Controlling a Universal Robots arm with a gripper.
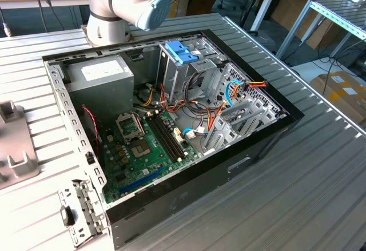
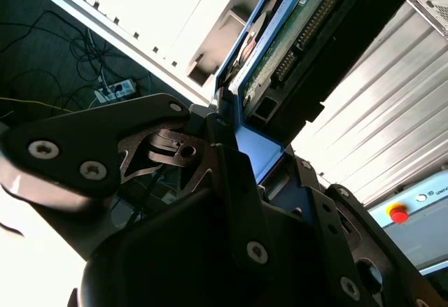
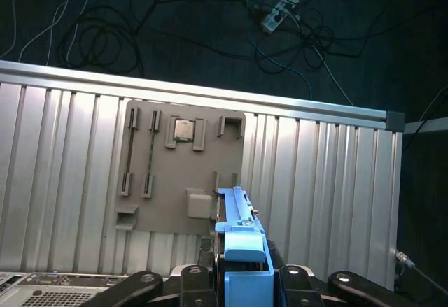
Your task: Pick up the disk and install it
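The disk (image 2: 297, 31) is held up in the air by my gripper (image 2: 234, 125), which is shut on its light-blue side-rail bracket (image 2: 255, 146). In the second wrist view the disk's green circuit board and connector edge face the camera, tilted above the ribbed table. In the first wrist view the blue bracket (image 3: 241, 226) sticks out from between the gripper (image 3: 241, 268) links, high above the table. The open computer case (image 1: 269, 134) lies on the table in the exterior view, with metal drive bays (image 1: 240, 111) at the exterior view's right.
Inside the case are a green motherboard (image 1: 146, 148), a grey power supply (image 1: 103, 76), a blue two-tab piece (image 1: 180, 51) and loose cables. A grey parts tray (image 3: 185, 174) holding a chip (image 3: 184, 130) lies below the gripper. The arm's base (image 1: 123, 5) stands behind the case.
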